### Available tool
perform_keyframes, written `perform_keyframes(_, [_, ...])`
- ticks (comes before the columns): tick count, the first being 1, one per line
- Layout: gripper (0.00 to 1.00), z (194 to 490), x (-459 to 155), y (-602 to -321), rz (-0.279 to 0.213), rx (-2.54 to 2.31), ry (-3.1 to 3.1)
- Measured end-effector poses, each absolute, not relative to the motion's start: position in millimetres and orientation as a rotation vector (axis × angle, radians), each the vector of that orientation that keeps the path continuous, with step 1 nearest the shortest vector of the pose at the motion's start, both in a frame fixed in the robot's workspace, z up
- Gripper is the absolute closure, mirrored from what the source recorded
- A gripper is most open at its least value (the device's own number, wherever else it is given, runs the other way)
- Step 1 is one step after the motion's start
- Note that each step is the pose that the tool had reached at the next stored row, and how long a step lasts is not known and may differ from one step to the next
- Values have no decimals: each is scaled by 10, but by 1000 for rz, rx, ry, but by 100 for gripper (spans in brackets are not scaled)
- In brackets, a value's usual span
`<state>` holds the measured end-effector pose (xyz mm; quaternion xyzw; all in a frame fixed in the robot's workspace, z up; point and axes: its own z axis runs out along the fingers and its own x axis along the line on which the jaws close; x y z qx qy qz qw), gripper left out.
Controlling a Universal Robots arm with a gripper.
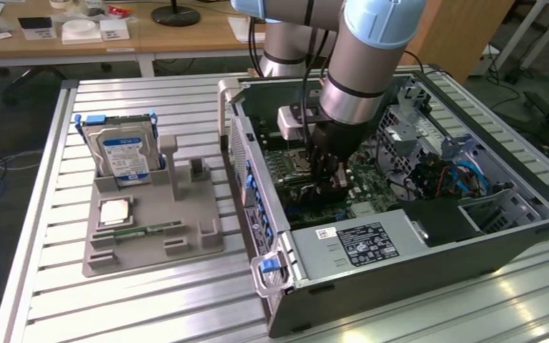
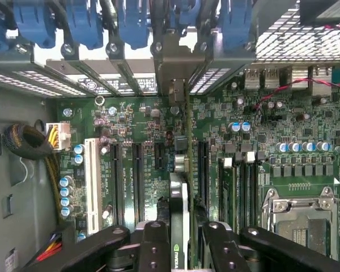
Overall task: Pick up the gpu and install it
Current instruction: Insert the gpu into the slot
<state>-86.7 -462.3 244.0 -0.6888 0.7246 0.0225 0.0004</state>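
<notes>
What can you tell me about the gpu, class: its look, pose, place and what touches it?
The gpu, a thin flat circuit card seen edge-on, shows a dark edge with a pale metal strip. It stands upright between the black pincer fingers, which are shut on it, above the green motherboard slots inside the open grey computer case.
</notes>
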Motion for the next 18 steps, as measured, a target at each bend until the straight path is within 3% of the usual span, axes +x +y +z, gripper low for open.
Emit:
perform_keyframes(1, [73, 2442, -866, -4624, 70, -2164, 2276])
perform_keyframes(3, [60, 2446, -864, -4625, 69, -2165, 2276])
perform_keyframes(4, [60, 2447, -864, -4625, 69, -2165, 2276])
perform_keyframes(7, [43, 2447, -864, -4625, 69, -2165, 2276])
perform_keyframes(9, [43, 2447, -864, -4626, 69, -2165, 2276])
perform_keyframes(12, [31, 2446, -864, -4625, 69, -2165, 2276])
perform_keyframes(18, [31, 2510, -864, -4625, 69, -2165, 2276])
